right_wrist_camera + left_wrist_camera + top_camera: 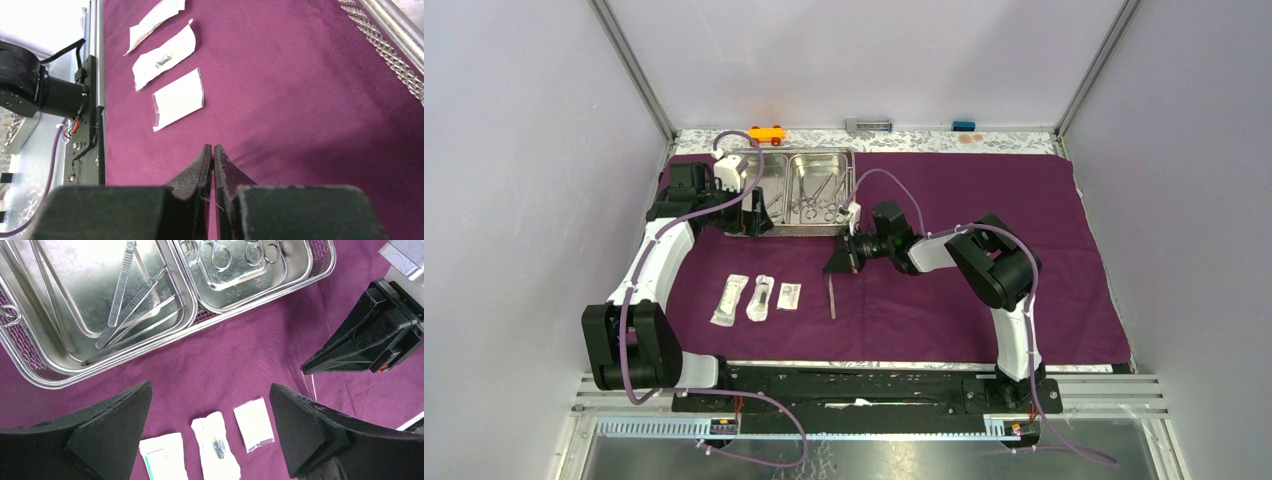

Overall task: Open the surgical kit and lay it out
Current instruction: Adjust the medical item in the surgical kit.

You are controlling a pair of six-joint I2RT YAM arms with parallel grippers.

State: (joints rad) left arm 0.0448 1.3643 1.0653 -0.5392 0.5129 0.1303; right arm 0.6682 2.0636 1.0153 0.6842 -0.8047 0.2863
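Purple cloth wrap (984,280) lies open on my counter (904,141). Three packets (757,297) and tweezers (832,298) are laid out; forceps (814,200) and other tools remain in the steel tray (789,152). My left jaws gape empty; my right jaws are closed at the tweezers' end.

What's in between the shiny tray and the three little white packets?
Just bare purple cloth. The left wrist view shows it best: nothing lies on it from the tray rim down to the packets.
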